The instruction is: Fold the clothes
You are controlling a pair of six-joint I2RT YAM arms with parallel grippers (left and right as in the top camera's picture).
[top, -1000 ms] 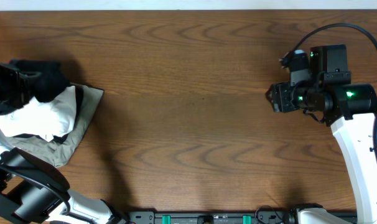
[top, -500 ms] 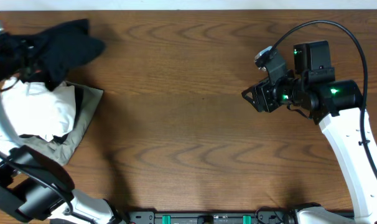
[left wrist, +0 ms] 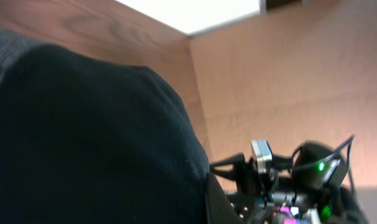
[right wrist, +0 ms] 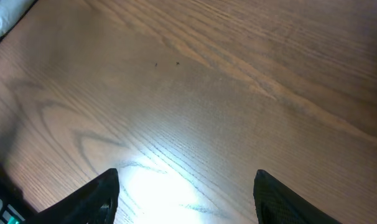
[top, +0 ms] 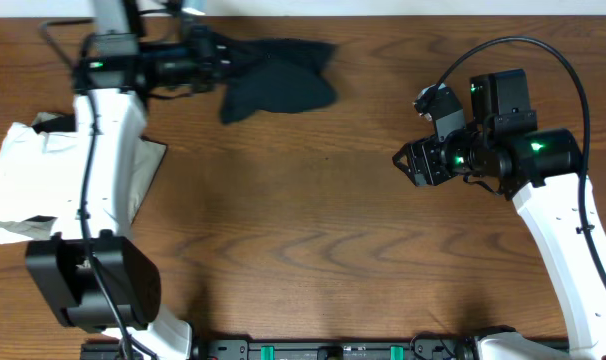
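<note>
- The left end effector reaches along the far edge of the desk and pinches one end of the black leggings. Cloth hides its fingertips, but the fabric bunches right at its tip.
- The leggings trail from that grip toward the middle of the far side as a crumpled dark bundle. No leg or waistband can be told apart from above. In the left wrist view black fabric fills the lower left of the picture.
- The right end effector hovers over bare wood on the right, well apart from the leggings. Its fingers are spread wide with nothing between them, as the right wrist view shows.
- A white garment lies at the left edge on top of an olive-grey garment. Both are apart from the leggings.
- The step in hand looks like bringing the leggings out onto open desk, so no fold has begun.
- The next move probably calls for holding the bundle up. The right end effector could then take a free edge so the two can pull the fabric flat before folding.
</note>
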